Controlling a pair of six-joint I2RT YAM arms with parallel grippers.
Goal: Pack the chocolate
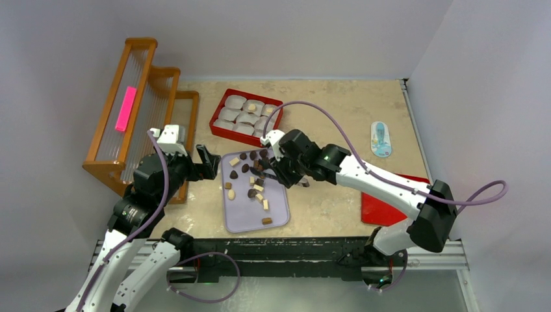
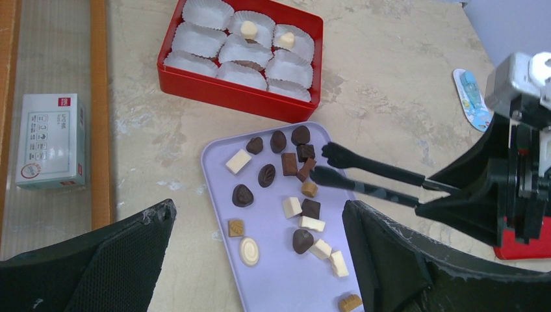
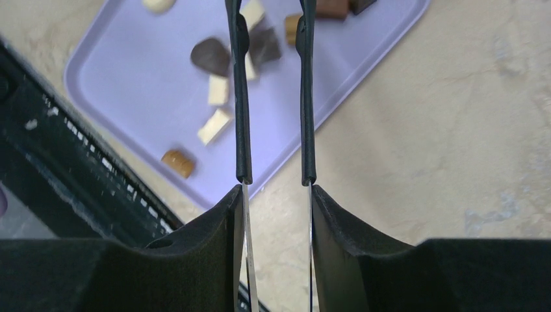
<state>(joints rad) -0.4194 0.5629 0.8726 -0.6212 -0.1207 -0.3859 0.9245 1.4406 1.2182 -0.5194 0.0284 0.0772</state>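
Chocolate (image 2: 242,195), glossy dark, tan and cream pieces in rounded, leaf-like and blocky shapes, lies scattered on the smooth lilac tray (image 2: 273,279). The right gripper (image 3: 275,201) clamps the handles of slim black tongs (image 3: 242,117), whose tips stand slightly apart over the tray's far right part. The left gripper (image 2: 256,214) hangs wide, holding nothing, beside the tray's left edge. Only the left wrist view, not the right, shows two cream pieces in pleated paper cups (image 2: 208,13) inside the red box (image 2: 234,93) beyond the tray.

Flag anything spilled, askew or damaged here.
Nothing looks spilled: the chocolate lies loose but on the lavender tray. The paper cups in the red box sit crumpled and overlapping, and the left fingers show whitish, scuffed edges.
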